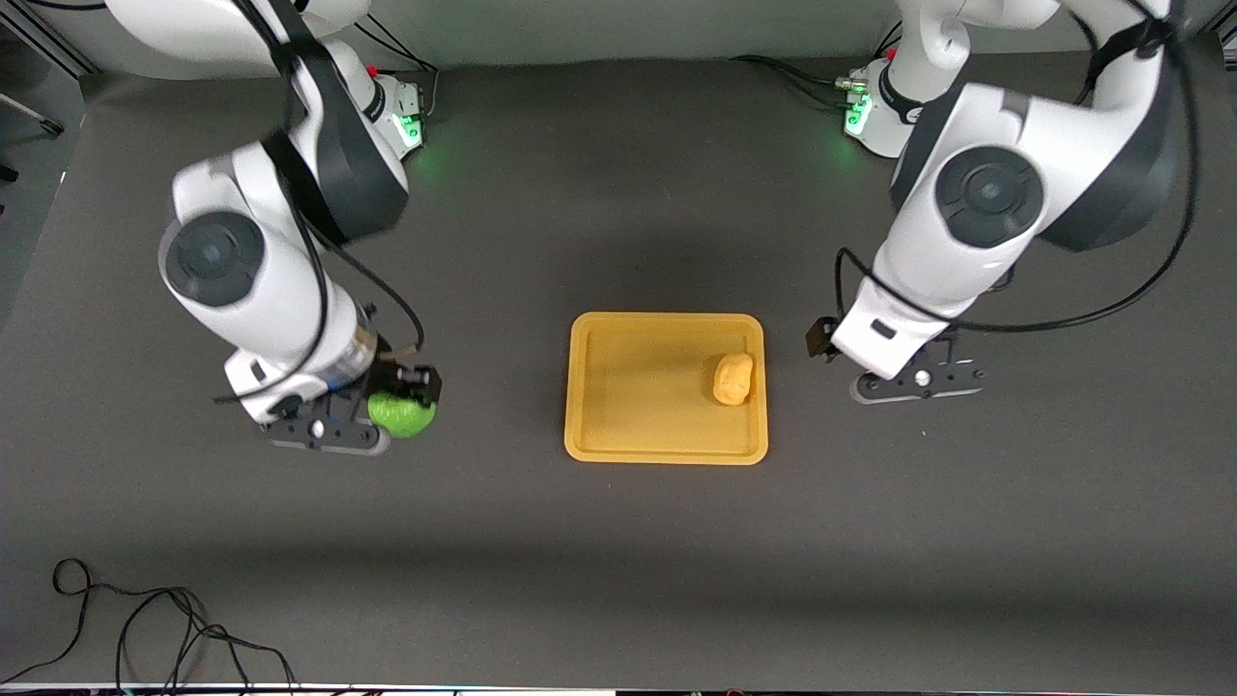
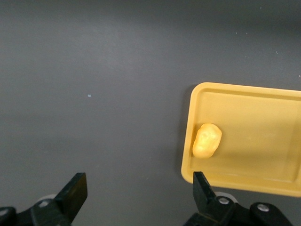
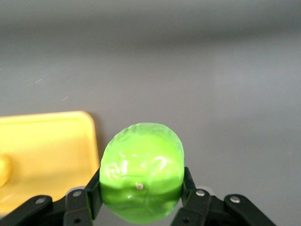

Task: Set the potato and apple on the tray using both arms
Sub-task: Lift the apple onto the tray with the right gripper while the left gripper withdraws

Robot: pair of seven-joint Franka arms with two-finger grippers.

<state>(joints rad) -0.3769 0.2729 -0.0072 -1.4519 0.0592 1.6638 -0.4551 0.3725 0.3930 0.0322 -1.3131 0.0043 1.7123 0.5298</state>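
Right hand [image 3: 140, 200] pinching apple [image 1: 401, 415]; tray [image 1: 618, 440] lies toward tabletop centre. Left hand [image 2: 138, 193] spread, empty, beside tray; potato [image 1: 733, 378] on tray.

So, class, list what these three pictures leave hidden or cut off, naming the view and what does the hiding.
1. Front view: the left tool sits under its own wrist, so its fingers are hidden there.
2. Front view: part of the apple is covered by the right tool.
3. Right wrist view: the potato and tray are cut off by the picture edge.
4. Left wrist view: the tray's end is cut off by the edge.
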